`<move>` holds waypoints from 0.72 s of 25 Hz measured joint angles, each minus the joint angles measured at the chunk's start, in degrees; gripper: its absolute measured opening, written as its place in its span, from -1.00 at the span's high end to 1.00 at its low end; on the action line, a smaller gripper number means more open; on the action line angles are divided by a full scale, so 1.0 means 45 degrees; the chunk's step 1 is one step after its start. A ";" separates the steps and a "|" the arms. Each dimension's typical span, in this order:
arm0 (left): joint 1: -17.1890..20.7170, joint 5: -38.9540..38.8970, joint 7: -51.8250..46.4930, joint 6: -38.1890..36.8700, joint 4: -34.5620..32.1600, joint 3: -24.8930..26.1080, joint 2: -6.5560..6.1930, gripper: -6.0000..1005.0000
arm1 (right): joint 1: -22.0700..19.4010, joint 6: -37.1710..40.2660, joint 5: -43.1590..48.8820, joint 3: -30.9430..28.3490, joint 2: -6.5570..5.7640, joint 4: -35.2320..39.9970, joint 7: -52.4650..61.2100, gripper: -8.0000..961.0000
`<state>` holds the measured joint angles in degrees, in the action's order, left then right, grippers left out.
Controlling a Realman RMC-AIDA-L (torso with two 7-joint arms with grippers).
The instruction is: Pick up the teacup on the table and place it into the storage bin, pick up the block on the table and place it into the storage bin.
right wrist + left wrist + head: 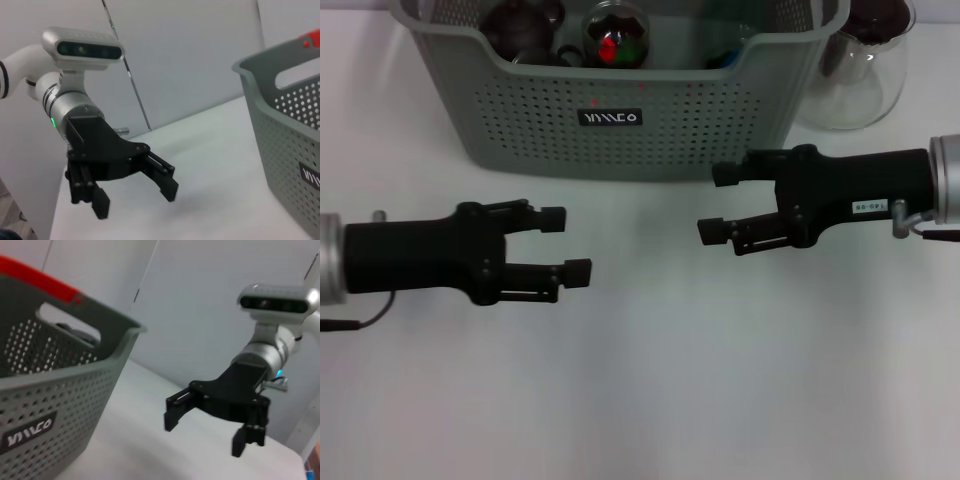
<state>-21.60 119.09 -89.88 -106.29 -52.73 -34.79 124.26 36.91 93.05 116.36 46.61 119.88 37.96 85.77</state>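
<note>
The grey-green storage bin (620, 130) stands at the back centre of the white table, and also shows as the storage bin (50, 390) (295, 135) in both wrist views. Inside it lie dark brown rounded ware (520, 25) that may be the teacup, a dark round object with red and green (612, 42), and a small blue piece (725, 58) that may be the block; I cannot tell for sure. My left gripper (567, 245) (136, 199) hovers open and empty in front of the bin's left half. My right gripper (718, 203) (205, 432) is open and empty before the bin's right corner.
A clear glass jug (860, 70) with something dark inside stands right of the bin at the back. The two grippers face each other with a gap of bare white table (640, 380) between them and in front of them.
</note>
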 joint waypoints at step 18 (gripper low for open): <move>-0.0530 0.0330 0.1054 0.1697 0.1552 -0.0069 -0.0054 -0.76 | 0.0000 -0.1472 0.0074 0.0770 -0.0023 -0.0345 0.0069 -0.91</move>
<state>-23.98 120.58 -85.14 -98.65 -45.75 -35.10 124.01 36.90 86.43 116.70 50.07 119.78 36.41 86.08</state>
